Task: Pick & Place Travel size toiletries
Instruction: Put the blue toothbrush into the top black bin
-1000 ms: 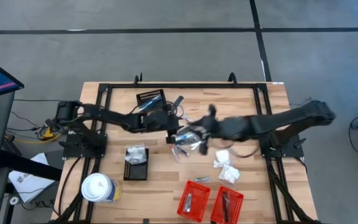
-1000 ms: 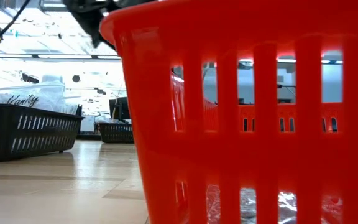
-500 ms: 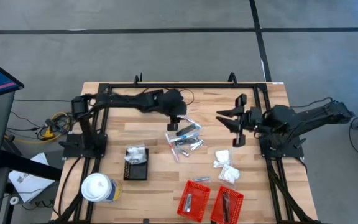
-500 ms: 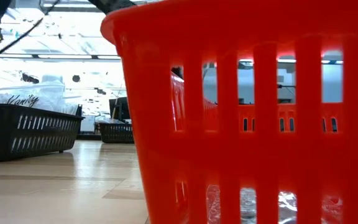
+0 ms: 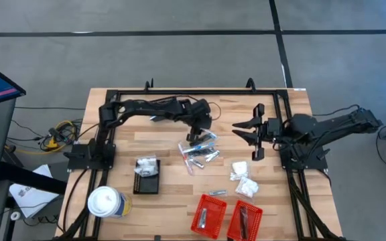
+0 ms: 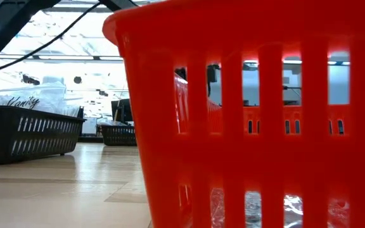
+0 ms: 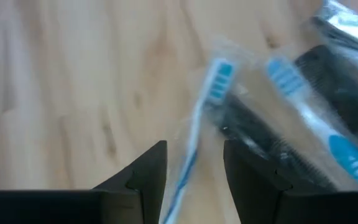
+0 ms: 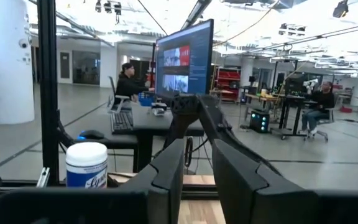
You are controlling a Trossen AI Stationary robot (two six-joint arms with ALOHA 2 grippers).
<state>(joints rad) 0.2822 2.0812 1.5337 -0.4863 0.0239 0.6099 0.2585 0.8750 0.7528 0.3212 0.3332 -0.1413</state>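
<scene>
Left gripper [image 5: 195,136] hangs over the far edge of the heap of travel size toiletries [image 5: 198,151] near the middle of the wooden table [image 5: 173,191], its fingers [image 7: 146,174] parted by a narrow gap with nothing between them. In its wrist view a clear-wrapped toothbrush [image 7: 199,130] with blue bristles lies straight ahead of that gap, beside a dark comb-like piece [image 7: 272,149] and a second wrapped toothbrush [image 7: 319,112]. Right gripper [image 5: 254,133] waits well apart, drawn back toward its base at the right side of the table; its fingers [image 8: 166,171] stand slightly apart and hold nothing.

A white lidded cup [image 5: 106,202] sits at the near left corner, a black basket [image 5: 147,176] holds white packets, two red baskets [image 5: 226,217] at the near edge each hold an item, and loose white packets [image 5: 244,181] lie to the right of the heap.

Judging by this, the step in hand is reaching for the next item. The next move calls for lowering straight onto the toothbrush so the fingers straddle it, then closing without catching the neighbouring wrappers.
</scene>
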